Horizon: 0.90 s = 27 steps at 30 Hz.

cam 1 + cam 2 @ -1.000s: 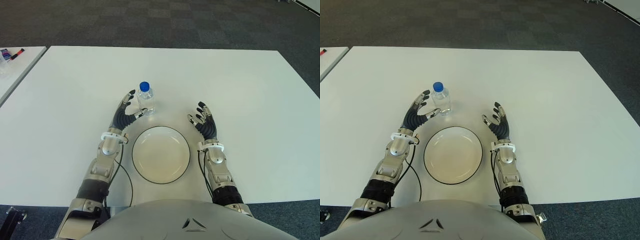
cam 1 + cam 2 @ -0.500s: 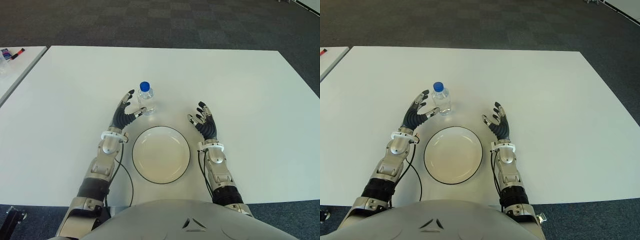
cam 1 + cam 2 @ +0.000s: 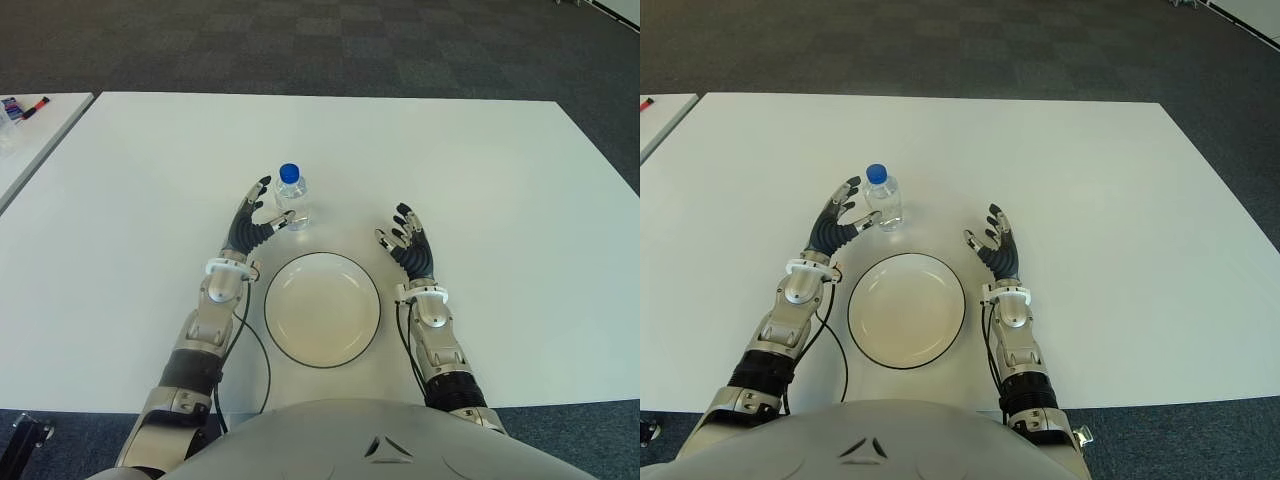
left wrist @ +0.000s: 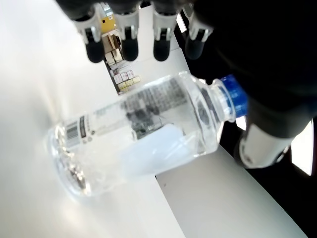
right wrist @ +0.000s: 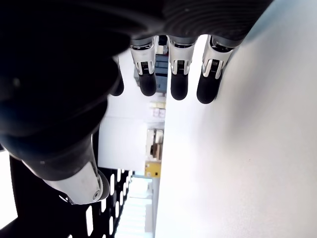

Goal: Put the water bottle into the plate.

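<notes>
A small clear water bottle [image 3: 292,199] with a blue cap stands upright on the white table [image 3: 480,170], just beyond the plate. The round white plate [image 3: 322,307] with a dark rim lies near the table's front edge, between my two hands. My left hand [image 3: 254,218] is open right beside the bottle, on its left, fingers spread around it without closing; its wrist view shows the bottle [image 4: 143,134] close before the open fingers [image 4: 130,42]. My right hand [image 3: 404,240] is open to the right of the plate and holds nothing.
A second white table [image 3: 30,135] stands at the far left with a marker [image 3: 34,105] on it. Dark carpet [image 3: 330,45] lies beyond the table's far edge.
My left hand has crept a little forward and toward the bottle. The bottle, the plate and the right hand have not moved.
</notes>
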Available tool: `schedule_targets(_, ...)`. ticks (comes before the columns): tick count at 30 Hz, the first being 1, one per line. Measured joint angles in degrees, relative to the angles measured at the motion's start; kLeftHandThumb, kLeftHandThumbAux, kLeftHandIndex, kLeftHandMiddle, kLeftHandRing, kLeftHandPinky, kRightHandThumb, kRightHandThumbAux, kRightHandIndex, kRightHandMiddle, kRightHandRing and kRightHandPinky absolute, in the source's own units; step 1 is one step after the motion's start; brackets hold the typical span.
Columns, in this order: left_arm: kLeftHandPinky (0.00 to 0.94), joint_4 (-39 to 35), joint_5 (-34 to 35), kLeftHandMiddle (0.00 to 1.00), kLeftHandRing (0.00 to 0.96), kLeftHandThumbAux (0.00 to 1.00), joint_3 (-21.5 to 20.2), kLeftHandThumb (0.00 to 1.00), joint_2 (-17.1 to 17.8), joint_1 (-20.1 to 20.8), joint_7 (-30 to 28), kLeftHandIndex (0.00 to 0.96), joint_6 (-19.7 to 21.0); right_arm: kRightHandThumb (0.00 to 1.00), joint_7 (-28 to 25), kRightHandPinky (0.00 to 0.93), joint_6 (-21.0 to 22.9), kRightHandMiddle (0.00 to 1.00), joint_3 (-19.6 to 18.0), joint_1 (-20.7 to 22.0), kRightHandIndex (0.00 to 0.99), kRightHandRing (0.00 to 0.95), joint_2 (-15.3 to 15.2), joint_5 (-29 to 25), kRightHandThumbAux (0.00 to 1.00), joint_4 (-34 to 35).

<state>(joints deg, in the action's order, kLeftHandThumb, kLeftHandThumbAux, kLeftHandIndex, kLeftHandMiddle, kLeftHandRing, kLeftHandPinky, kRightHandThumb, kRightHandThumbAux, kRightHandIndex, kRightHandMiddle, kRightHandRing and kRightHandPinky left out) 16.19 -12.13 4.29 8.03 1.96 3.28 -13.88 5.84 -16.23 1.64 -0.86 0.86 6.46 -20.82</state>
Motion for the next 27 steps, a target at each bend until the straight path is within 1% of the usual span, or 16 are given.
schedule_targets(8, 0.0, 2.6, -0.1, 0.0, 0.0, 0.613, 0.0, 0.263, -1.4, 2.1, 0.9, 0.0, 1.5, 0.318, -0.4, 0.139, -0.3, 0.097, -0.2, -0.2, 0.082, 0.096, 0.0, -0.1, 0.77, 0.0)
schedule_targets(18, 0.0, 8.8, -0.1, 0.0, 0.0, 0.592, 0.0, 0.289, -2.9, 6.2, 1.8, 0.0, 0.6, 0.318, -1.2, 0.137, -0.8, 0.091, -0.3, -0.6, 0.073, 0.095, -0.1, -0.1, 0.783, 0.0)
schedule_targets(27, 0.0, 13.9, 0.1, 0.0, 0.0, 0.568, -0.3, 0.313, -3.3, 9.0, 1.9, 0.0, 0.0, 0.3, -1.6, 0.127, -1.4, 0.086, -0.2, -1.0, 0.07, 0.089, -0.1, -0.1, 0.771, 0.1)
